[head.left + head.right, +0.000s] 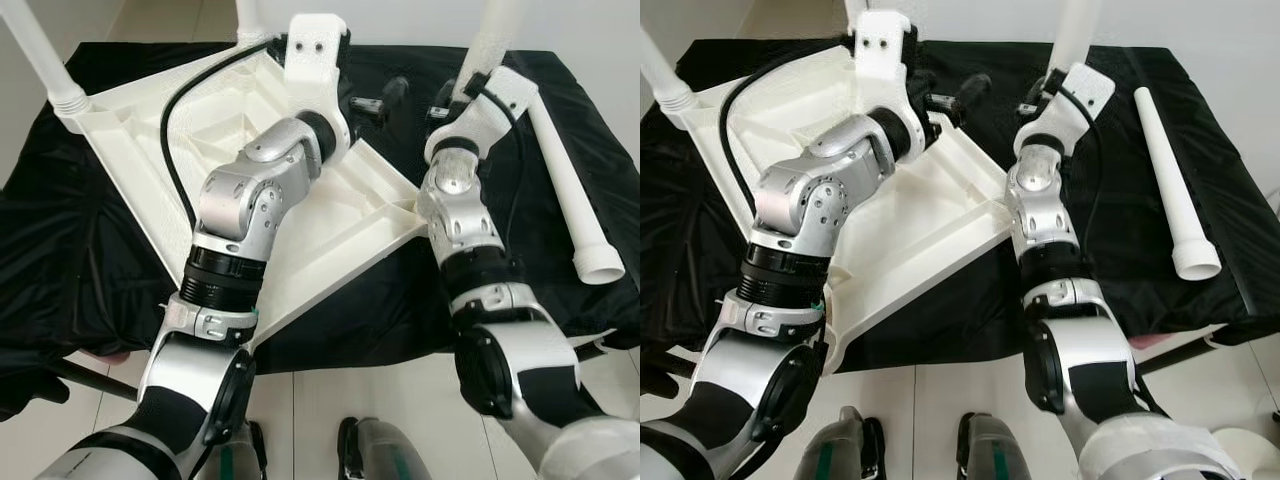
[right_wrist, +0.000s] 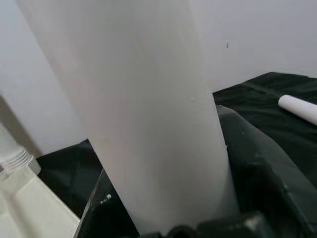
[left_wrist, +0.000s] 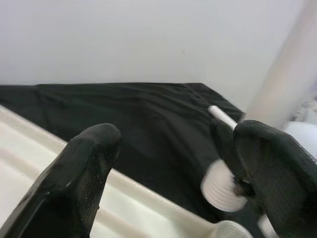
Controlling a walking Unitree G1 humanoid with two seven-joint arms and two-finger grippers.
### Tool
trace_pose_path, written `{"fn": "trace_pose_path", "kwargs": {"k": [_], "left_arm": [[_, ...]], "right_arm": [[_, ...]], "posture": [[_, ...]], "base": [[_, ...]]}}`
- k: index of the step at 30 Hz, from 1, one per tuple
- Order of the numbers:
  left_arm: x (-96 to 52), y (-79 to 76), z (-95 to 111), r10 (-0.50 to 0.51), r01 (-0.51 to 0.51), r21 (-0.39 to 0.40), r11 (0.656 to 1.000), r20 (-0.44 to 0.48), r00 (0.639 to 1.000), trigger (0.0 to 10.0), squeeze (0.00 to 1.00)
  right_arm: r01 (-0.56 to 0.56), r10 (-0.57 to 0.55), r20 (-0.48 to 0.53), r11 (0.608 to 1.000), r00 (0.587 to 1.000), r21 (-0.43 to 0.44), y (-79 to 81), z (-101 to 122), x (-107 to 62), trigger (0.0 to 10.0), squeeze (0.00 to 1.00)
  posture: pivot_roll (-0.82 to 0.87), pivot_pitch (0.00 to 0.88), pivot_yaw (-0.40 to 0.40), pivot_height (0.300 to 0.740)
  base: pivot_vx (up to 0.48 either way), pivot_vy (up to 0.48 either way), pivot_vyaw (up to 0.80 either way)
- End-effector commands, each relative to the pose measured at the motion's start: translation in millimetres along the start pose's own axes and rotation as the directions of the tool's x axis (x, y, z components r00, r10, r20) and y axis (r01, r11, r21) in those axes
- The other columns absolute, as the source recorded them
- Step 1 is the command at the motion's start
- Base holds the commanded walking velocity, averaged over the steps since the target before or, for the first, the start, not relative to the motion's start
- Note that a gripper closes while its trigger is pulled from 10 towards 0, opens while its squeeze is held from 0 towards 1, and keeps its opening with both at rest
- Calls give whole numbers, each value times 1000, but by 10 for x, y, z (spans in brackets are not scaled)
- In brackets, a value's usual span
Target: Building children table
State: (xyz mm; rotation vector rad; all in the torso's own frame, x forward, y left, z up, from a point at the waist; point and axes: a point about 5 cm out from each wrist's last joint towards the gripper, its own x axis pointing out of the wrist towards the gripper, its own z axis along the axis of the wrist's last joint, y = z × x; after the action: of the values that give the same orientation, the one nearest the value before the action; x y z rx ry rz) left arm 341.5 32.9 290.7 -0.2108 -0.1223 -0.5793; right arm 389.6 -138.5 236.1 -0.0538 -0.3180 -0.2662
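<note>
Gripping an upright table leg (image 2: 148, 109), right gripper (image 1: 1040, 95) clamped.

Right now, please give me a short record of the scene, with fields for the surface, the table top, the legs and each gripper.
surface: black cloth
table top: white table top, lying upside down on the cloth
fitted legs: two legs stand at the far left corners
loose leg: spare leg lies on the cloth, on the robot's right
left gripper: left gripper open, above the table top's edge
right gripper: right gripper shut on an upright leg
</note>
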Motion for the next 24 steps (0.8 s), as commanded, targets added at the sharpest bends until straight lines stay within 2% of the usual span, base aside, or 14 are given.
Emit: {"fn": "trace_pose_path", "kwargs": {"k": [1,5,6,7,9,10,13,14,16,19,24], "left_arm": [[-22,94,-62,59,-59,32,998,-10,998,10000,0],[-51,141,-111,82,-81,53,995,-14,997,10000,0],[-82,201,-174,116,-114,78,990,-22,993,10000,0],[-140,329,-316,200,-196,68,978,-52,978,10000,0],[-140,329,-316,200,-196,68,978,-52,978,10000,0],[-192,425,-421,265,-260,66,963,-76,961,10000,0],[-225,471,-477,295,-290,73,954,-78,952,10000,0],[-260,521,-517,341,-334,102,937,-65,938,10000,0],[-287,550,-556,366,-359,103,928,-63,928,10000,0],[-312,565,-582,377,-371,95,924,-50,925,10000,0],[-361,599,-549,403,-404,78,911,31,915,10000,0]], "right_arm": [[-23,23,8,1000,1000,13,-20,19,-10,10000,0],[-53,53,6,998,999,37,-12,1,-37,10000,0],[-92,92,5,994,996,63,0,-19,-71,10000,0],[-151,150,14,982,989,112,3,-53,-134,10000,0],[-151,150,14,982,989,112,3,-53,-134,10000,0],[-187,186,24,971,982,151,-10,-70,-181,10000,0],[-214,211,35,964,977,161,-17,-71,-214,10000,0],[-231,229,34,956,973,182,-28,-83,-245,10000,0],[-248,246,36,949,969,192,-31,-93,-277,10000,0],[-255,253,33,946,967,199,-33,-112,-304,10000,0],[-292,289,46,933,956,211,-26,-106,-364,10000,0]], "posture": [[-133,62,4,740],[-131,60,4,740],[-127,57,5,740],[-121,51,6,740],[-121,51,6,740],[-118,46,8,740],[-112,40,7,740],[-111,34,9,740],[-109,29,10,740],[-110,21,11,740],[-109,4,-3,740]], "base": [[0,0,0],[0,0,0],[0,0,0],[0,0,0],[0,0,0],[0,0,0],[0,0,0],[0,0,0],[0,0,0],[0,0,0],[0,0,0]]}}
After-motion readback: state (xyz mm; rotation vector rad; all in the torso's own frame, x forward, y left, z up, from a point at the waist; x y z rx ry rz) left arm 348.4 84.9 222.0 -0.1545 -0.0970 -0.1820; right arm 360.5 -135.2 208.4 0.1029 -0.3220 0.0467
